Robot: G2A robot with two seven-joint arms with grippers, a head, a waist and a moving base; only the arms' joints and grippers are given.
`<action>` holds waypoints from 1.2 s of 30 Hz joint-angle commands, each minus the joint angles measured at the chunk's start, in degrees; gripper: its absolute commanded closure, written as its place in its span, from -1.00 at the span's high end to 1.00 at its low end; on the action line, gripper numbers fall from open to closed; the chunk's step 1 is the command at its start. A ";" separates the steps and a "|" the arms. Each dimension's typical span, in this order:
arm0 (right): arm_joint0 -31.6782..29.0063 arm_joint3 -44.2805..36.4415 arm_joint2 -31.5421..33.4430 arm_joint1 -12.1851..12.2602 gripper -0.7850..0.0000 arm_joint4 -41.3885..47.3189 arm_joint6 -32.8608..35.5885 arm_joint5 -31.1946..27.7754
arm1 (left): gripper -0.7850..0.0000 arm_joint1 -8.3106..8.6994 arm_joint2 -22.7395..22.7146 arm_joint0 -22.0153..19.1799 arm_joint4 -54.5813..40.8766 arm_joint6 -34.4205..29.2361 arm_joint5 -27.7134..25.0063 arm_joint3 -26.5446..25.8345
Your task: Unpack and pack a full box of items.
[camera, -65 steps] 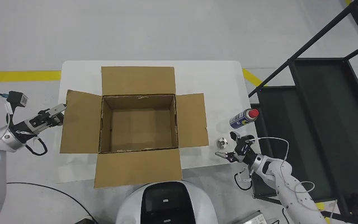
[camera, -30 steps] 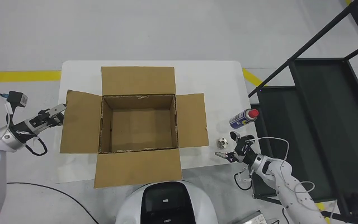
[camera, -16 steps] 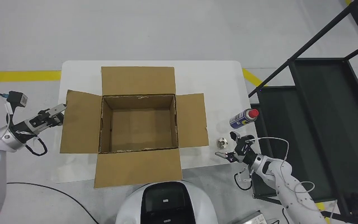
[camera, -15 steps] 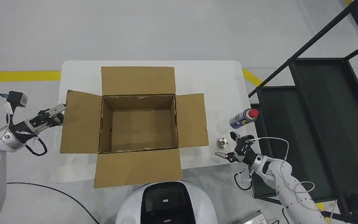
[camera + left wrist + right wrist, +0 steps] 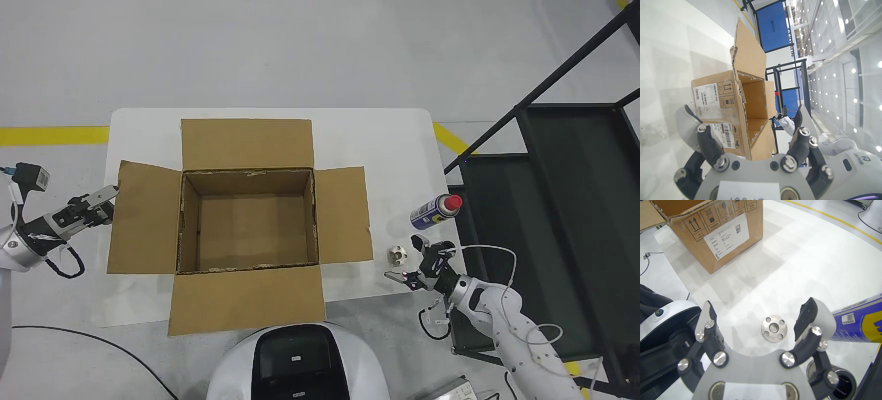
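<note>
The cardboard box (image 5: 248, 220) stands open with its flaps spread in the middle of the white table (image 5: 390, 140). The left gripper (image 5: 103, 203) is at its 9 o'clock, just off the outer flap, fingers spread and holding nothing. At the box's 4 o'clock a small metal flange (image 5: 397, 254) lies flat, with a blue spray can (image 5: 437, 210) standing upright at the flange's 1 o'clock. The right gripper (image 5: 761, 315), released and wide open, frames the flange without touching it.
</note>
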 commanded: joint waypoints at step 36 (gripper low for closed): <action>9.16 16.72 -7.92 -1.20 1.00 -5.51 -4.53 9.38 | 1.00 0.00 0.00 0.00 0.00 0.00 0.00 0.00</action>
